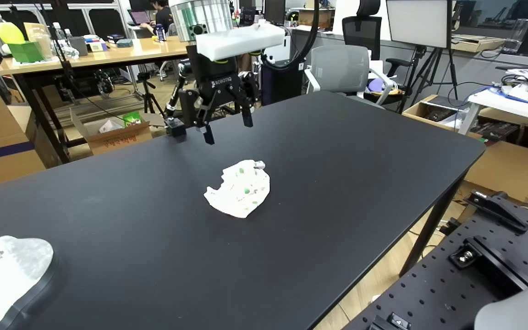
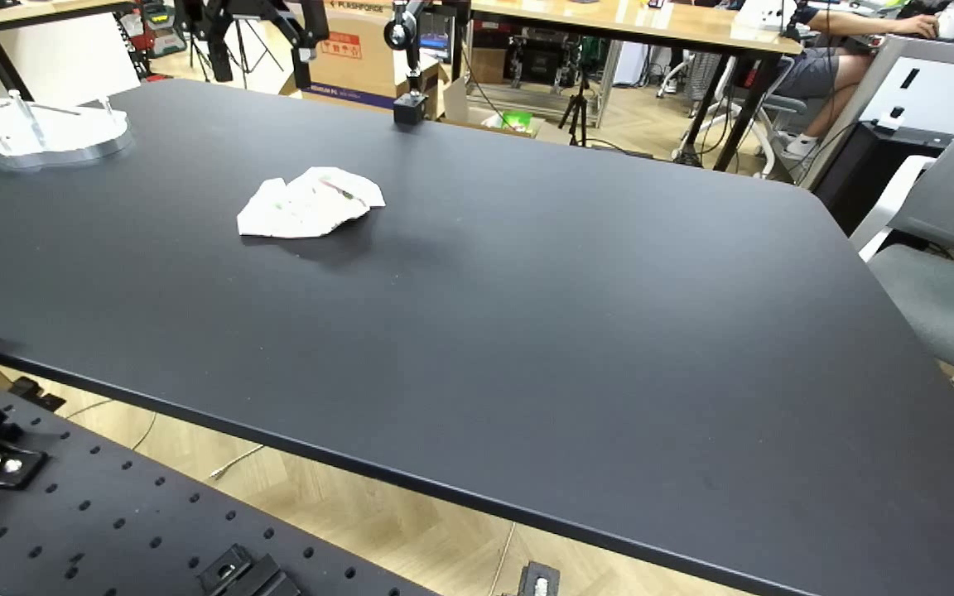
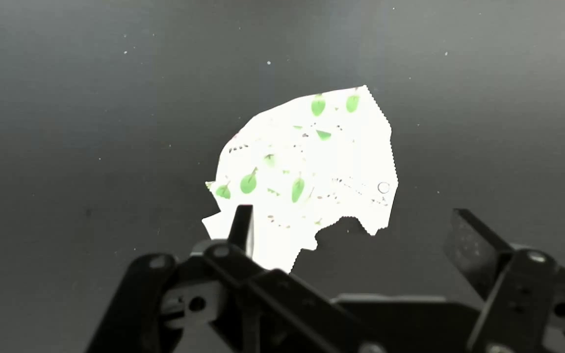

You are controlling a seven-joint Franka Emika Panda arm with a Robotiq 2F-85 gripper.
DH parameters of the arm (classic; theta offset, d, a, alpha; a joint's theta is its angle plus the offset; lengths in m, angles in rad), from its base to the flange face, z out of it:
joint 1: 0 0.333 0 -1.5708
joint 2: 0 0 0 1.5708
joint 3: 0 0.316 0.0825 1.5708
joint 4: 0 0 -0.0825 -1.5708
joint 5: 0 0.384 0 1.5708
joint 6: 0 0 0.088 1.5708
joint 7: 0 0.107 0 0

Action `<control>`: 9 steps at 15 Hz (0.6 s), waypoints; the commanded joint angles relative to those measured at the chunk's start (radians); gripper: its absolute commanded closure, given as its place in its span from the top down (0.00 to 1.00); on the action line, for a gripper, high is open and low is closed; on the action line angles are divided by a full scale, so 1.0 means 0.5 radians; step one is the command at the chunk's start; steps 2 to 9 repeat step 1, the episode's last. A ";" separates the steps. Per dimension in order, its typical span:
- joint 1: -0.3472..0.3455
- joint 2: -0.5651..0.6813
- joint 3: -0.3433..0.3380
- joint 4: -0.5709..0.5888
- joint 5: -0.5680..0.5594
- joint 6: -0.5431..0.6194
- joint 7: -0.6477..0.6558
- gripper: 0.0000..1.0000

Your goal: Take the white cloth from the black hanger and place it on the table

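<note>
A crumpled white piece with printed green leaves lies on the black table (image 1: 337,220); I cannot tell whether it is cloth or a wrapper. The white piece shows in both exterior views (image 1: 241,195) (image 2: 303,207) and in the wrist view (image 3: 307,157). My gripper (image 1: 228,130) is open and empty, above the table and apart from the white piece, toward the table's far edge. It also shows in an exterior view (image 2: 262,74). In the wrist view the open gripper's (image 3: 352,211) left finger overlaps the white piece's lower edge. The black hanger is in view.
A pale plate with upright pegs (image 1: 30,254) stands on the table, also in an exterior view (image 2: 71,145). The small black hanger's base (image 1: 175,130) sits at the far edge. A black perforated board (image 1: 410,279) lies beyond the near edge. A grey chair (image 1: 339,68) stands behind.
</note>
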 commanded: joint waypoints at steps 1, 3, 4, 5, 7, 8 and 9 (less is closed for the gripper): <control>0.014 0.000 -0.014 0.004 0.004 -0.005 -0.003 1.00; 0.014 0.000 -0.014 0.004 0.004 -0.005 -0.003 1.00; 0.014 0.000 -0.014 0.004 0.004 -0.005 -0.003 1.00; 0.014 0.000 -0.014 0.004 0.004 -0.005 -0.003 1.00; 0.014 0.000 -0.014 0.004 0.004 -0.005 -0.003 1.00; 0.014 0.000 -0.014 0.004 0.004 -0.005 -0.003 1.00; 0.014 0.000 -0.014 0.004 0.004 -0.005 -0.003 1.00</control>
